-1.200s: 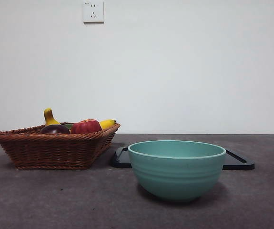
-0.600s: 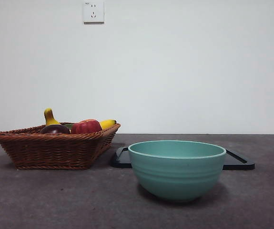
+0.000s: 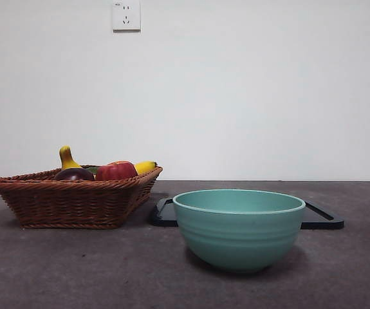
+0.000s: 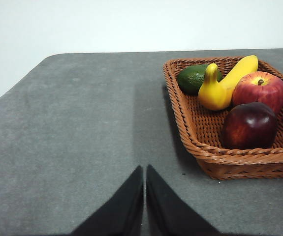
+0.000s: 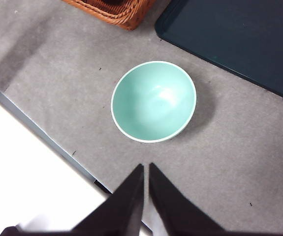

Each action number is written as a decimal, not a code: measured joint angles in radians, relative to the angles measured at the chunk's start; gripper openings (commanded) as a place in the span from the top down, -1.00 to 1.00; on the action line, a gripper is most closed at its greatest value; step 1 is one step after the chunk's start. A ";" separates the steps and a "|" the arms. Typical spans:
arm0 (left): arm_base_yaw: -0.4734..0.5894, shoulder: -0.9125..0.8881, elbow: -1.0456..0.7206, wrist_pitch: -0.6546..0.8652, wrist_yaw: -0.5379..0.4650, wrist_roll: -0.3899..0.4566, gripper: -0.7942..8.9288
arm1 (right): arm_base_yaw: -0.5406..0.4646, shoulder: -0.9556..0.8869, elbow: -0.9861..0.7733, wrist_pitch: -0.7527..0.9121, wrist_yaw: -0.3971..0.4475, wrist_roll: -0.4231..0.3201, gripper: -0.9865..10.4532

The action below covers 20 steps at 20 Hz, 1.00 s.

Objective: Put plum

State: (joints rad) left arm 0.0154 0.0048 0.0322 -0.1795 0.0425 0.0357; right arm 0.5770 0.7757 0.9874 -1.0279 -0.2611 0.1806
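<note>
The plum (image 4: 250, 125) lies in the wicker basket (image 4: 190, 123), seemingly touching the apple (image 4: 259, 88). Both the left gripper (image 4: 144, 169) and right gripper (image 5: 145, 167) are closed, empty, well clear.

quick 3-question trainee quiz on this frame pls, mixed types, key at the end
1. True or false: the plum lies in the wicker basket.
2. The teal bowl holds: A) an apple B) nothing C) a banana.
3. Fill in: the left gripper hangs over bare table beside the basket, and its jaws are ____.

Key:
1. True. It sits beside the red apple.
2. B. The right wrist view shows a bare inside; the right gripper hangs above the table near it, jaws together.
3. Shut.
</note>
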 measured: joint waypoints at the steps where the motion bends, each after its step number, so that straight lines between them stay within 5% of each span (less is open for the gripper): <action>1: 0.000 0.000 0.000 0.000 0.000 0.000 0.82 | 0.000 0.000 0.000 0.000 0.000 0.000 0.82; 9: 0.000 0.000 0.000 0.000 0.000 0.000 0.82 | -0.037 -0.028 0.000 0.038 0.021 -0.049 0.82; 14: 0.000 0.000 0.000 0.000 0.000 0.000 0.82 | -0.285 -0.215 -0.136 0.396 0.052 -0.097 0.82; 20: 0.000 0.000 0.000 0.000 0.000 0.000 0.82 | -0.557 -0.480 -0.539 0.793 0.056 -0.131 0.82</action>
State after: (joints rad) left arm 0.0154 0.0048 0.0322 -0.1795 0.0425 0.0357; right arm 0.0200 0.2962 0.4488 -0.2352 -0.2054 0.0494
